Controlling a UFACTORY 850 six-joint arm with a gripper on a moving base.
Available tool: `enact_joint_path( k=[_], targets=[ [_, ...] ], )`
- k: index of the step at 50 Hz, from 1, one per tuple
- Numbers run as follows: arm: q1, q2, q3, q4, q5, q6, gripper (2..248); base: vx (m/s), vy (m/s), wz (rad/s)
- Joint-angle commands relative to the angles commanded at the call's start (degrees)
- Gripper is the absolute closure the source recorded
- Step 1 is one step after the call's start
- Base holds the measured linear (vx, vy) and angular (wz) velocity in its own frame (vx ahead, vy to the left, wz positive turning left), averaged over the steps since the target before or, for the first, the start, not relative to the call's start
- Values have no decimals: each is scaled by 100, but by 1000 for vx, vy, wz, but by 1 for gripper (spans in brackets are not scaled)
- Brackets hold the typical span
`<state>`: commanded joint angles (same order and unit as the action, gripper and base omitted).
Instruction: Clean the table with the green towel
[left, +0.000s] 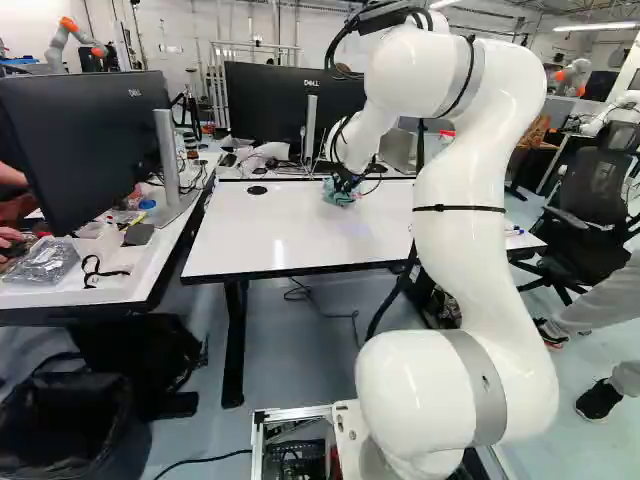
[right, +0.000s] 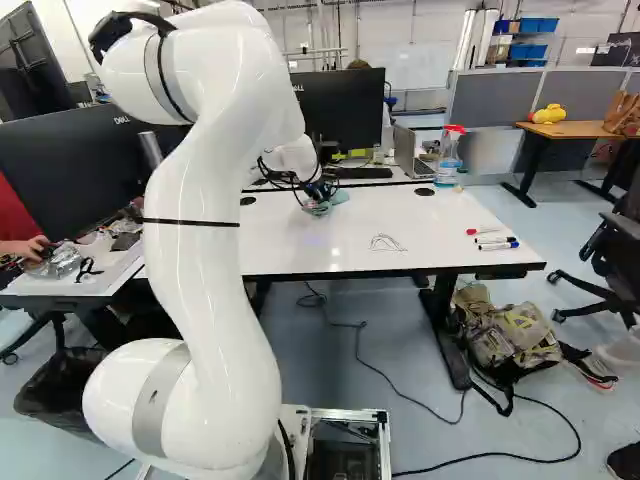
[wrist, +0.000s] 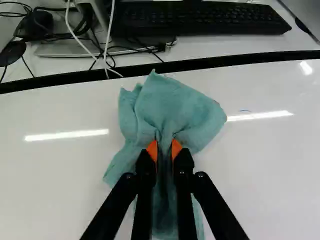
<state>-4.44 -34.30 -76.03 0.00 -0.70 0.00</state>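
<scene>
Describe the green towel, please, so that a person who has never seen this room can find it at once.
Start at the large white table ahead of the arm, and go toward its far edge. There the pincer is shut on the towel; unlike the flat black keyboard beyond, it is soft, crumpled cloth, blue-green.

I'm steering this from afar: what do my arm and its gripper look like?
The arm is glossy white with rounded, tube-like segments, a grey band at the lower joint, and a thin black strap around the link above. Black cables loop loosely by the wrist. The gripper is black, with two slim fingers tipped by orange pads.
</scene>
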Motion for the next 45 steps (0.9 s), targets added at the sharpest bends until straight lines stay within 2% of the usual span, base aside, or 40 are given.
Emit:
enact_joint_path(
  k=[45],
  targets=[
    [-566, -759, -1062, 0, 0, 0, 199, 0, 0, 0]
  ],
)
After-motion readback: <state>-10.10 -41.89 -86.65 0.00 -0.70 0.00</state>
